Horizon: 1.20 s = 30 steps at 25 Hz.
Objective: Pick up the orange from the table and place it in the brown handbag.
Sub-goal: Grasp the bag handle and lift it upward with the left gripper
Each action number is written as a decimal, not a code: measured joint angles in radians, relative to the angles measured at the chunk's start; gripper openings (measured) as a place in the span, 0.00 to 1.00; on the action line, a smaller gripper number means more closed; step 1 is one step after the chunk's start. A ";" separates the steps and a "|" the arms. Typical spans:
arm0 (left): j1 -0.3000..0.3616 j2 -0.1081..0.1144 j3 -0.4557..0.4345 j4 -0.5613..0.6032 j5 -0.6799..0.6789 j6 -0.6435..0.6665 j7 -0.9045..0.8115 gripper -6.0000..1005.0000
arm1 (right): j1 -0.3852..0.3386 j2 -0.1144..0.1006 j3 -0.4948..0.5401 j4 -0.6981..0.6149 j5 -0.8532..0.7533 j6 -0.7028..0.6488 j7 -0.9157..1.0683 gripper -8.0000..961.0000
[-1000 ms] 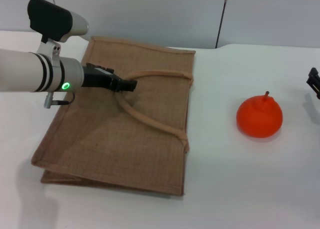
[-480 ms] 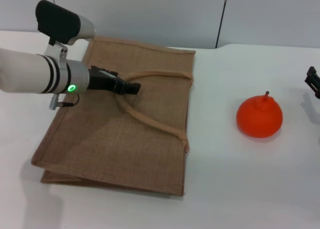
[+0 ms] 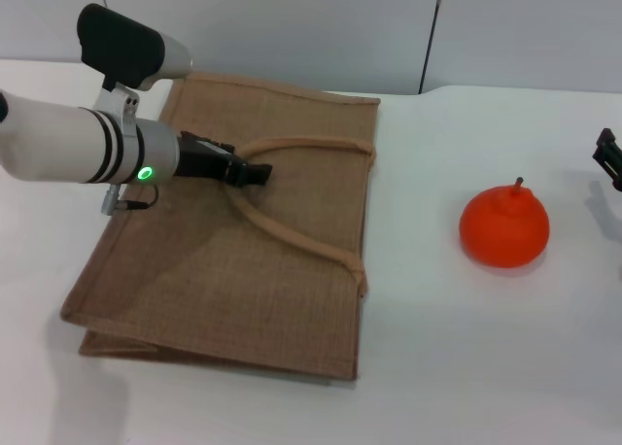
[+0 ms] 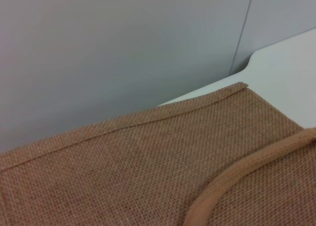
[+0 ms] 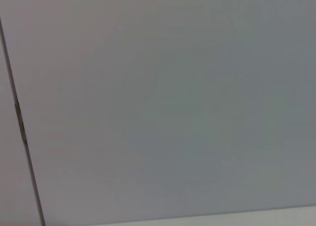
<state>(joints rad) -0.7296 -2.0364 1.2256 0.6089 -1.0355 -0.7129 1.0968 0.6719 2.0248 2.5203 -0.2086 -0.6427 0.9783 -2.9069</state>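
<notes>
The brown handbag (image 3: 253,231) lies flat on the white table (image 3: 466,358), left of centre, its looped handles (image 3: 292,236) lying on top. The orange (image 3: 504,227) sits on the table to the right, stem up, well apart from the bag. My left gripper (image 3: 255,173) hovers low over the bag at the upper handle loop. The left wrist view shows the bag's cloth (image 4: 123,171) and a handle (image 4: 237,181) close up. My right gripper (image 3: 610,158) is only a dark tip at the right edge, beyond the orange.
A grey wall with a vertical seam (image 3: 432,32) stands behind the table. The right wrist view shows that wall (image 5: 173,102) and a strip of the white table. Bare white tabletop lies between the bag and the orange and along the front.
My left arm has moved a little to the right and farther over the bag, its tip now at the handle loop. The orange, the bag and the right gripper have not moved.
</notes>
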 joint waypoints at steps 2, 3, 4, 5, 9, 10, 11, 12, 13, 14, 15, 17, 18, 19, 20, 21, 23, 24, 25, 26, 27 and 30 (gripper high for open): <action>-0.001 0.000 0.000 -0.002 0.000 0.006 0.000 0.82 | 0.000 0.000 0.000 0.000 0.000 0.001 0.000 0.93; -0.001 0.000 0.000 -0.004 0.000 0.007 0.000 0.63 | 0.000 0.000 0.000 0.000 0.000 0.003 0.000 0.93; -0.001 0.000 0.000 -0.004 0.001 0.010 -0.001 0.62 | 0.000 0.000 0.000 0.000 0.000 0.003 0.000 0.93; -0.001 0.000 0.000 -0.004 0.001 0.010 -0.001 0.60 | 0.000 0.000 0.000 0.000 0.000 0.003 0.000 0.93; -0.001 0.001 0.000 -0.009 0.002 0.022 -0.004 0.54 | 0.000 0.000 0.000 0.000 0.000 0.001 0.000 0.93; -0.001 0.002 0.000 -0.011 0.003 0.025 -0.006 0.53 | 0.000 0.000 0.000 0.000 0.000 0.000 0.000 0.93; -0.001 0.002 0.000 -0.012 0.004 0.030 -0.007 0.51 | 0.000 0.000 0.000 0.001 0.000 0.000 0.000 0.93; -0.001 0.002 0.000 -0.013 0.004 0.034 -0.010 0.50 | 0.000 0.000 0.000 0.001 0.000 0.000 0.000 0.93; -0.001 0.002 0.000 -0.013 0.004 0.038 -0.010 0.48 | 0.000 -0.001 0.000 0.001 0.000 0.000 0.000 0.93; -0.001 0.002 0.000 -0.013 0.003 0.041 -0.010 0.47 | 0.000 -0.001 0.000 0.001 0.000 -0.001 0.000 0.93; -0.001 0.002 0.000 -0.013 0.003 0.043 -0.009 0.45 | -0.001 -0.001 0.000 0.001 0.000 -0.001 0.000 0.93; -0.001 0.002 0.000 -0.012 0.004 0.043 -0.009 0.37 | -0.003 -0.002 0.000 0.002 0.000 -0.002 0.000 0.93; -0.002 0.003 0.000 -0.010 0.004 0.042 -0.009 0.33 | -0.004 -0.002 0.000 0.002 0.000 -0.002 0.000 0.93; -0.002 0.003 0.000 -0.008 0.003 0.042 -0.009 0.29 | -0.005 -0.002 0.000 0.003 0.000 -0.002 0.000 0.93; -0.002 0.003 0.000 -0.005 0.003 0.042 -0.008 0.25 | -0.006 -0.002 0.000 0.003 0.000 -0.002 0.000 0.93; -0.003 0.003 0.000 -0.003 0.003 0.042 -0.006 0.23 | -0.007 -0.002 0.000 0.004 0.000 -0.002 0.000 0.93; -0.004 0.005 0.000 0.001 0.003 0.043 -0.004 0.19 | -0.007 -0.002 0.000 0.004 0.000 -0.003 0.000 0.93; -0.005 0.005 0.000 0.003 0.003 0.043 -0.004 0.17 | -0.007 -0.002 0.000 0.005 0.000 -0.003 0.000 0.93; -0.005 0.005 0.000 0.007 0.003 0.043 -0.003 0.15 | -0.007 -0.002 0.000 0.005 0.000 -0.003 0.000 0.93; -0.006 0.006 0.000 0.012 0.003 0.041 -0.003 0.12 | -0.007 -0.002 0.000 0.005 0.000 -0.003 0.000 0.94; -0.006 0.006 0.000 0.021 0.003 0.036 -0.003 0.12 | -0.007 -0.002 0.000 0.005 0.000 -0.003 0.000 0.94; 0.005 0.005 0.000 0.080 0.002 0.010 -0.004 0.12 | -0.009 -0.002 -0.002 0.004 0.000 -0.003 0.000 0.94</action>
<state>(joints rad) -0.7242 -2.0311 1.2256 0.6886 -1.0330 -0.7026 1.0925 0.6631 2.0225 2.5183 -0.2043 -0.6428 0.9755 -2.9069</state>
